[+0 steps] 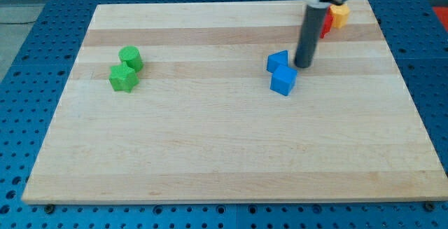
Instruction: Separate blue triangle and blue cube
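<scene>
The blue triangle and the blue cube touch each other right of the board's middle, the triangle toward the view's top, the cube just below it. My tip is at the end of the dark rod, just to the right of the blue triangle and above-right of the blue cube, a small gap from both.
Two green blocks, a round one and a star-like one, sit together at the view's left. A red block and a yellow block sit at the top right, the red partly behind the rod. The wooden board lies on a blue perforated table.
</scene>
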